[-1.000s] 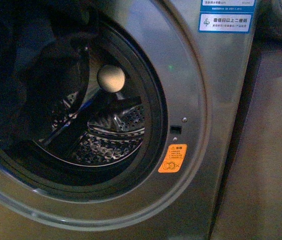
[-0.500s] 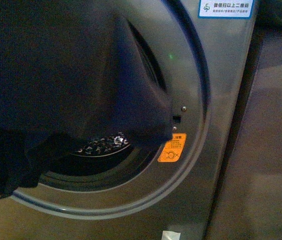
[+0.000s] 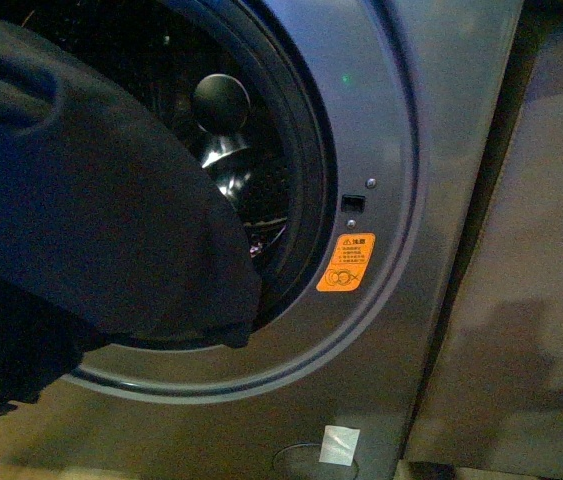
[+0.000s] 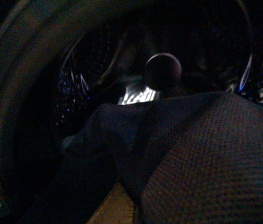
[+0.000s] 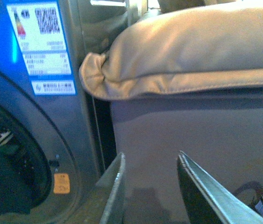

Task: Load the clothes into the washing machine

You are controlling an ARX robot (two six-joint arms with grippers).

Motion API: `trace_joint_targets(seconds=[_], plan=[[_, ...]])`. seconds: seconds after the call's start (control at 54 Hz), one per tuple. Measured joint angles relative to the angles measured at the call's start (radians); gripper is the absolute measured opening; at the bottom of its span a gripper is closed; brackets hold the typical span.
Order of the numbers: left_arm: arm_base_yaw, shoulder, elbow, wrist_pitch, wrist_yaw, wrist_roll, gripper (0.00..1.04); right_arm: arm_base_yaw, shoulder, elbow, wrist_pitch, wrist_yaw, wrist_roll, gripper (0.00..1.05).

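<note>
Left gripper shows only one finger, so its grip cannot be told. The clothes (image 3: 101, 220), one dark navy garment, hang bunched across the left half of the porthole of the washing machine (image 3: 391, 130) and spill over the lower left rim of the opening. The garment's left side is cut off by the picture edge, and no logo can be made out. Left wrist view is very dim: the same fabric fills the near side, with the drum's perforated wall faint beyond it. About half of the drum (image 3: 261, 190) shows past the cloth, with one round knob (image 3: 221, 100) at its back. On the front panel, right of the rim: one orange sticker (image 3: 346, 262) and one small dark slot (image 3: 352, 202) above it. One white patch (image 3: 339, 444) sits near the bottom edge. Right gripper (image 5: 150, 186) hangs beside the machine with its two fingers (image 5: 115, 191) spread apart and nothing between them; the bases are cut off. One pale cushion (image 5: 192, 51) lies on top of a grey unit (image 5: 192, 135). Two blue-edged labels (image 5: 40, 42) are stacked on the panel, their print too small to read.
</note>
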State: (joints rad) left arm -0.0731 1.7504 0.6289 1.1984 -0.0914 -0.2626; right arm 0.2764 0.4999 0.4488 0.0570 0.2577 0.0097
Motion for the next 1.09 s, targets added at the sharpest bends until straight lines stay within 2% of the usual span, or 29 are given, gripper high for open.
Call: trace_joint_targets(seconds=[0.111,0.185,0.444,0.519,0.611,0.815,0.981,1.093], plan=[[-0.019,0.127,0.090,0.006,-0.040,0.008,0.10,-0.048,-0.046,-0.085,0.023,-0.043,-0.005,0.08],[-0.029,0.185,0.143,0.002,-0.053,0.015,0.10,-0.071,-0.071,-0.117,0.034,-0.061,-0.008,0.01],[-0.061,0.379,0.416,-0.163,-0.116,0.041,0.10,-0.147,-0.159,-0.230,0.062,-0.137,-0.008,0.02],[-0.069,0.437,0.511,-0.222,-0.132,0.084,0.10,-0.230,-0.187,-0.263,0.062,-0.242,-0.008,0.02],[-0.074,0.477,0.591,-0.288,-0.153,0.113,0.10,-0.266,-0.208,-0.286,0.064,-0.249,-0.008,0.02],[-0.092,0.538,0.772,-0.458,-0.168,0.201,0.10,-0.272,-0.255,-0.333,0.066,-0.254,-0.008,0.02],[-0.104,0.568,0.901,-0.610,-0.144,0.260,0.10,-0.274,-0.300,-0.367,0.062,-0.256,-0.008,0.02],[-0.093,0.669,1.093,-0.744,-0.130,0.261,0.10,-0.274,-0.395,-0.377,-0.050,-0.256,-0.008,0.02]])
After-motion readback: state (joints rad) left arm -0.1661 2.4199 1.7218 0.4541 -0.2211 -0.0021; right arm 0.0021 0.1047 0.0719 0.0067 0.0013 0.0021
